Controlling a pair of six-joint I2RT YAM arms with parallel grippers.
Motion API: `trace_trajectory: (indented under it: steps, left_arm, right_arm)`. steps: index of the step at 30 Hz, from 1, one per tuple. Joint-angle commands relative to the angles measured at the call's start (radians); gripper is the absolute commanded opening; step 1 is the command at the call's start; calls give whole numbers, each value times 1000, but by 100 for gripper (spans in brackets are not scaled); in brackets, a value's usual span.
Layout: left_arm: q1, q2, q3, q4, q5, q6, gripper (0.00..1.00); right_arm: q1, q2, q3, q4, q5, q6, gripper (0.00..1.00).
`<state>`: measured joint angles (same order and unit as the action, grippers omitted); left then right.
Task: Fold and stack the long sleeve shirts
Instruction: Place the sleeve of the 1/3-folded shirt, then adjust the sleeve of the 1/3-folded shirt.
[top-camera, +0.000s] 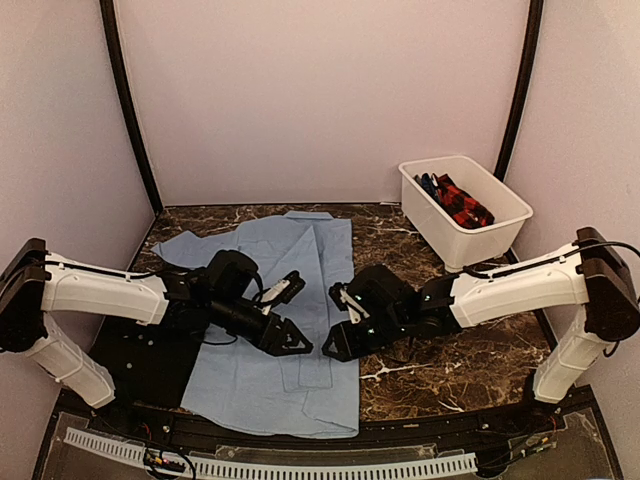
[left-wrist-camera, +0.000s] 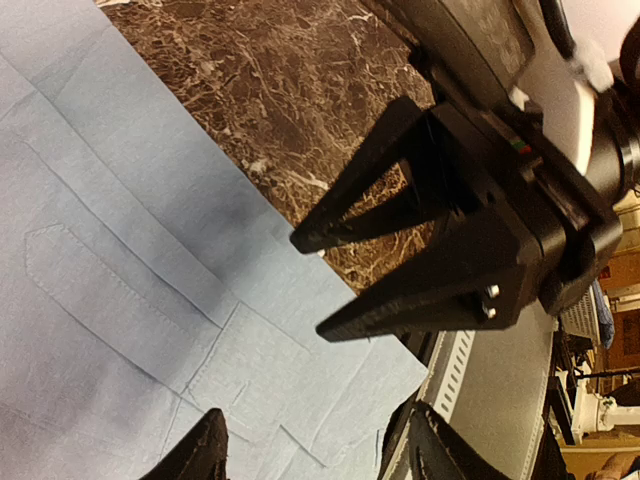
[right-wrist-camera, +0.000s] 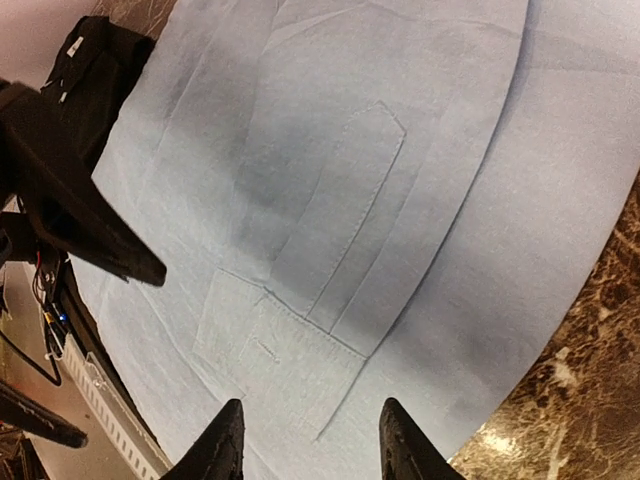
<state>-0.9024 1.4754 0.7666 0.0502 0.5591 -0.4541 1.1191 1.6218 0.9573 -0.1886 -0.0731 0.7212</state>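
Observation:
A plain light-blue long sleeve shirt (top-camera: 270, 310) lies spread flat on the table, one sleeve folded down over its body. The sleeve's cuff (right-wrist-camera: 285, 360) sits just under my right gripper (right-wrist-camera: 312, 430), which is open with nothing between its fingers. My left gripper (top-camera: 297, 345) hovers over the shirt's middle, facing the right gripper (top-camera: 335, 345). In the left wrist view my left gripper (left-wrist-camera: 315, 445) is open above the cuff (left-wrist-camera: 290, 385), empty, and the right gripper's fingers (left-wrist-camera: 400, 300) show close ahead. A red-black checked shirt (top-camera: 462, 205) and a dark blue one (top-camera: 428, 183) lie in the bin.
The white bin (top-camera: 500, 235) stands at the back right on the marble table (top-camera: 450, 370). A folded black shirt (top-camera: 145, 360) lies by the light-blue shirt's left side. The shirt's near hem reaches the table's front edge (top-camera: 300, 440). Dark frame posts (top-camera: 130, 110) rise at the back corners.

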Motion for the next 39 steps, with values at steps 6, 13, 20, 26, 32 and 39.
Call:
trace_trajectory:
  steps: [6,13,20,26,32,39]
  left_arm:
    - [37,-3,49,-159,-280,-128,57]
    - [77,33,20,-111,-246,-195,45]
    - [76,103,-13,-65,-184,-217,27]
    - [73,132,-36,-53,-162,-231,22]
    - [62,161,-37,-40,-164,-239,21]
    - [50,177,-37,-24,-163,-244,21]
  right_arm:
    - [87,97,25,-21,0,85,43]
    - [112,163,93,-93,32,133,43]
    - [112,187,91,-68,-5,172,44]
    - [111,208,84,-20,-54,192,44]
    - [110,199,80,19,-70,210,44]
    - [111,182,77,40,-58,239,33]
